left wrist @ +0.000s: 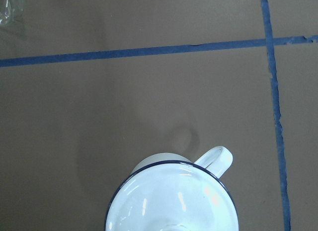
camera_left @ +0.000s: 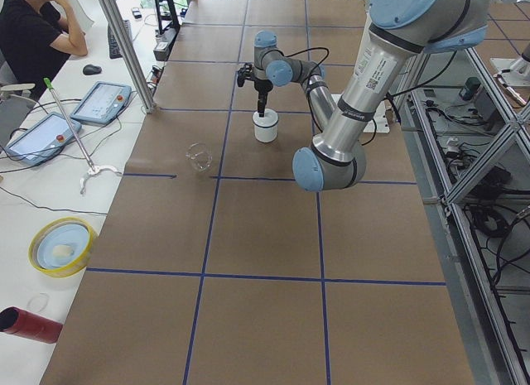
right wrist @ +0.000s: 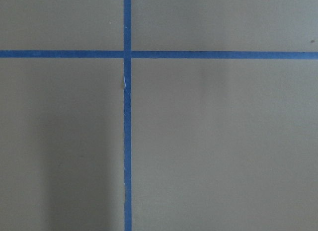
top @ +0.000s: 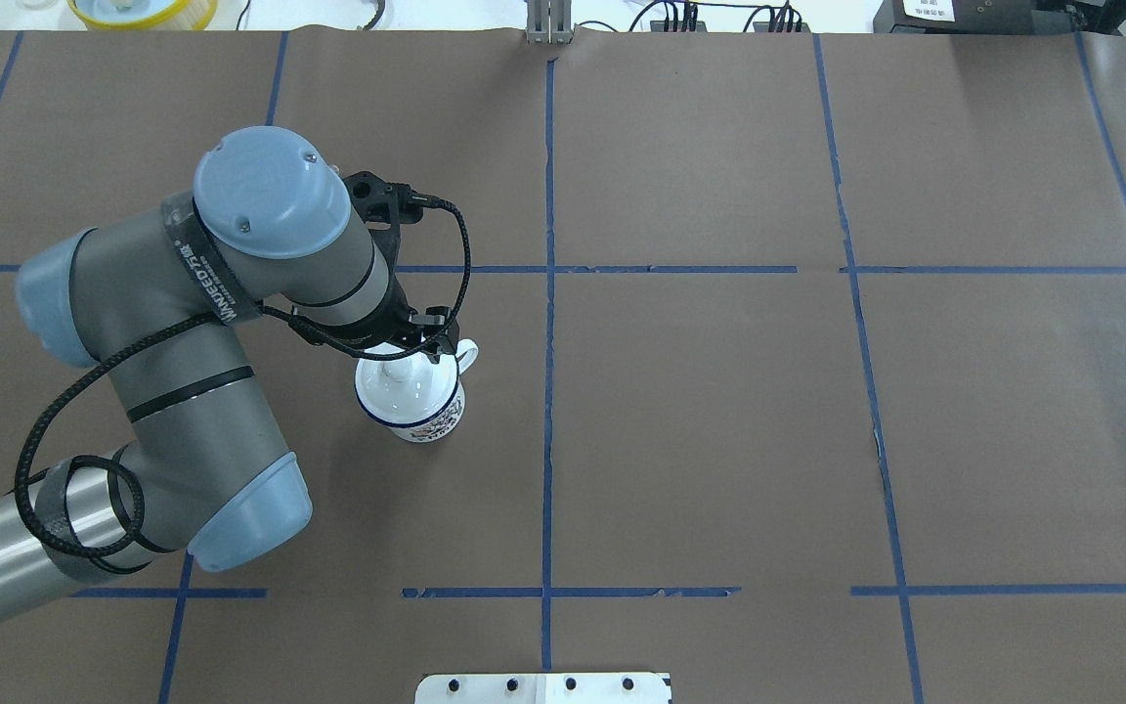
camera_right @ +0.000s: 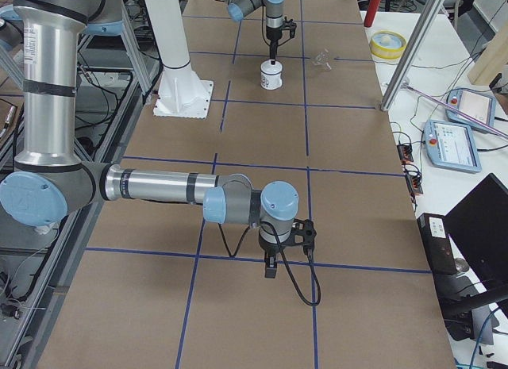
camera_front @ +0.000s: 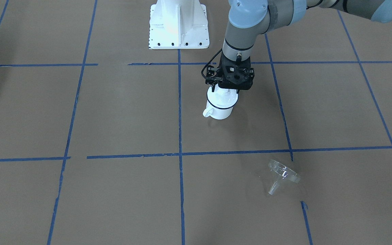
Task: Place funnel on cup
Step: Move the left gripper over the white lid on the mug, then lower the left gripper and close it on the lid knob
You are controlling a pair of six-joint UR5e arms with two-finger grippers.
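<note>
The cup (camera_front: 220, 110) is a white mug with a dark blue rim, standing upright left of the table's centre (top: 423, 416). A white lid (camera_front: 225, 97) with a knob sits on it. My left gripper (camera_front: 226, 91) is straight above the cup, fingers down at the knob, and is open above the lid. The left wrist view shows the lid (left wrist: 174, 203) and the cup's handle (left wrist: 217, 159) below. The clear funnel (camera_front: 282, 175) lies on its side on the table, far from the cup. My right gripper (camera_right: 270, 267) hangs over bare table; whether it is open or shut I cannot tell.
The white robot base (camera_front: 178, 23) stands at the robot's edge of the table. A yellow bowl (camera_left: 60, 246), a red can (camera_left: 29, 323), tablets and a metal pole (camera_left: 124, 45) are on the operators' side. Blue tape lines grid the brown table.
</note>
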